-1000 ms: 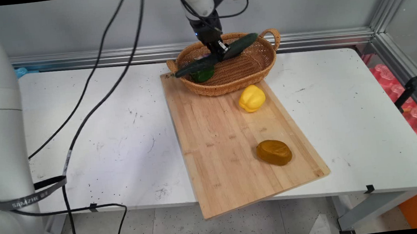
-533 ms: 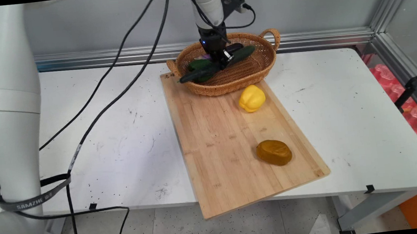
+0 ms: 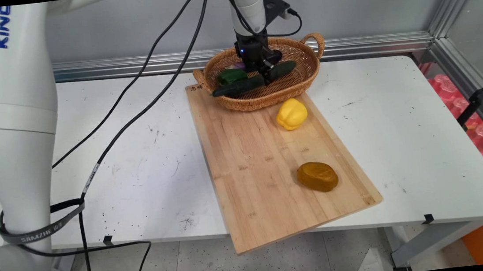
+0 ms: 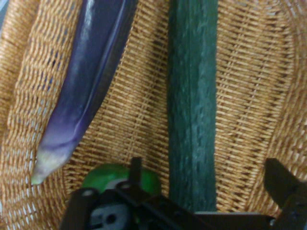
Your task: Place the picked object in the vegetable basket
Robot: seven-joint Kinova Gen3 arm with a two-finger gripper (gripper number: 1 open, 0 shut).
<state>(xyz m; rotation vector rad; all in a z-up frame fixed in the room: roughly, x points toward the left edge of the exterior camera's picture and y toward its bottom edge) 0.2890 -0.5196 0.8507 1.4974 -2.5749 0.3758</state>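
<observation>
My gripper is down inside the wicker basket at the back of the table. A long dark green cucumber lies across the basket, its left end poking over the rim. In the hand view the cucumber runs straight up between the fingers of my gripper, which stands open with a gap on each side. A purple eggplant lies beside it on the basket floor. A green pepper sits by the left finger.
A wooden cutting board runs from the basket to the table's near edge and overhangs it. On it lie a yellow bell pepper and a brown potato-like lump. Black cables hang from the arm over the table's left half.
The gripper has come down and a little to the right with the cucumber. The cucumber, held tilted above the basket before, now lies lower and flatter in it.
</observation>
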